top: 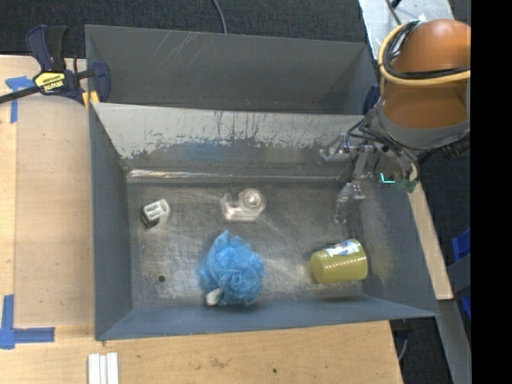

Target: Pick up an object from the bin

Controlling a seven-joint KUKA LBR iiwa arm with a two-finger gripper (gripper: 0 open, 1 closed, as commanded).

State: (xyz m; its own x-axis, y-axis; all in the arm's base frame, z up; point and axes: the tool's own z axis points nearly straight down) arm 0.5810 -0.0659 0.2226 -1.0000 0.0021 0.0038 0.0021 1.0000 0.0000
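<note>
1. The grey metal bin (pixel 112 238) has sloping walls and a flat, scuffed floor. Its far wall is marked with dark streaks running down, and the metal shows dull reflections.
2. Beyond the bin's far side the room's floor (pixel 280 6) is dark.
3. The arm comes in from the right, with its rounded orange cover (pixel 424 70) sitting above the bin's right far corner.
4. Below that cover the gripper (pixel 349 202) hangs down inside the bin, over the right part of the floor and close to the foot of the right wall.
5. I cannot tell whether the gripper is released or clenched.
6. The thing nearest to it is a yellow-green can (pixel 339 264) with a pale label, lying on its side in the right near corner of the floor. The gripper is on the far side of the can, near it but apart from it.
7. A blue mesh bath pouf (pixel 232 270) lies at the middle of the near edge, well left of the can.
8. A clear plastic tape dispenser (pixel 244 205) sits towards the far middle, and a small grey-white block (pixel 155 211) lies by the left wall.
</note>
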